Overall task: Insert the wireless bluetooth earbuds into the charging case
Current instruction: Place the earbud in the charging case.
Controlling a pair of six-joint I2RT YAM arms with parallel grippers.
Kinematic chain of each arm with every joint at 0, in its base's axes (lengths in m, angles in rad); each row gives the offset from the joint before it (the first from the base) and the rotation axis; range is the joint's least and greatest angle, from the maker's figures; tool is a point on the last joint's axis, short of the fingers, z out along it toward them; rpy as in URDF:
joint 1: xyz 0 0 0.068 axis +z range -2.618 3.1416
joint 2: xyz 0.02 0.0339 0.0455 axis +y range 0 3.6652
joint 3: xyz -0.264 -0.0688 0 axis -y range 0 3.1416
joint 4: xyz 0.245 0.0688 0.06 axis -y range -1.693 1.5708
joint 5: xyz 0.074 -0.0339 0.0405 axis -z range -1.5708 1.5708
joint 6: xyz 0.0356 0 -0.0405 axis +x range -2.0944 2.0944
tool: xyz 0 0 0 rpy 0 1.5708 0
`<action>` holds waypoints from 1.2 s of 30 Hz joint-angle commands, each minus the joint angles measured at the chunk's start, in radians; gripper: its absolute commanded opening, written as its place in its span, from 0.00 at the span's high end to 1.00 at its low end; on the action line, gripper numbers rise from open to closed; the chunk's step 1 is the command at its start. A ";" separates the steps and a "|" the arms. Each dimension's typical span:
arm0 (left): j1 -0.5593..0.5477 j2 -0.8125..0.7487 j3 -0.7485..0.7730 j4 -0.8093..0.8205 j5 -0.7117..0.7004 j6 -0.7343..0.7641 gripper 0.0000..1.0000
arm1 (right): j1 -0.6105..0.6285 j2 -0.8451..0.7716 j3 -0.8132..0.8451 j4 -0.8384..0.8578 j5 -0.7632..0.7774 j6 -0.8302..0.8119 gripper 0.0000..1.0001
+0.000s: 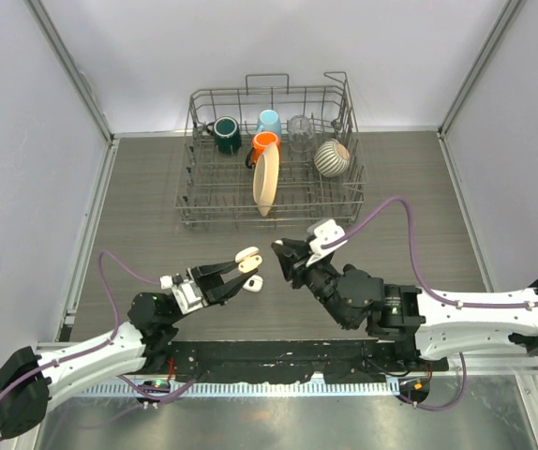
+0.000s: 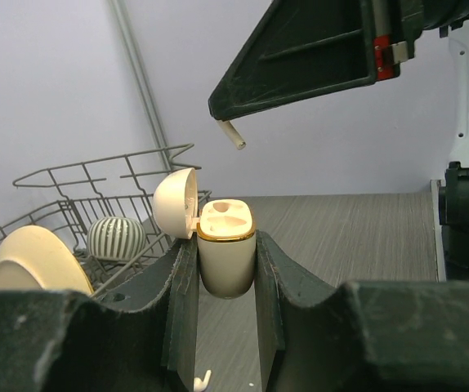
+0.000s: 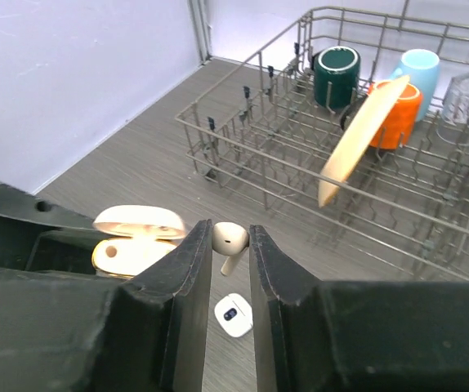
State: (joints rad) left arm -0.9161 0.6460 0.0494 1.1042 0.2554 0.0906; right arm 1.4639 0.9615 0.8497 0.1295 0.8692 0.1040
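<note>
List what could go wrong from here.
1. The right claw pinches the earbud only by its head, stem tilted; it may slip or miss the sockets of the open cream case.
2. The left claw holds that case by its sides; a push from above could tip it or knock the lid.

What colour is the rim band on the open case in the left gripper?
Gold band on the cream clamshell case; best in left wrist view.
</note>
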 commanded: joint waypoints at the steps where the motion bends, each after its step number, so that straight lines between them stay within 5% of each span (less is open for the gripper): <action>1: -0.004 -0.011 -0.028 0.049 -0.022 0.023 1.00 | 0.055 0.048 0.026 0.232 0.073 -0.151 0.99; 9: -0.004 -0.032 -0.029 0.033 -0.030 0.024 1.00 | 0.096 0.072 -0.035 0.413 -0.001 -0.173 0.99; 36: -0.004 0.009 -0.023 0.103 -0.010 -0.018 1.00 | 0.096 0.171 -0.069 0.484 -0.015 -0.208 0.99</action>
State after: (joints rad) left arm -0.9161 0.6575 0.0494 1.1191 0.2363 0.0788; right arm 1.5558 1.1263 0.7738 0.5388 0.8112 -0.0761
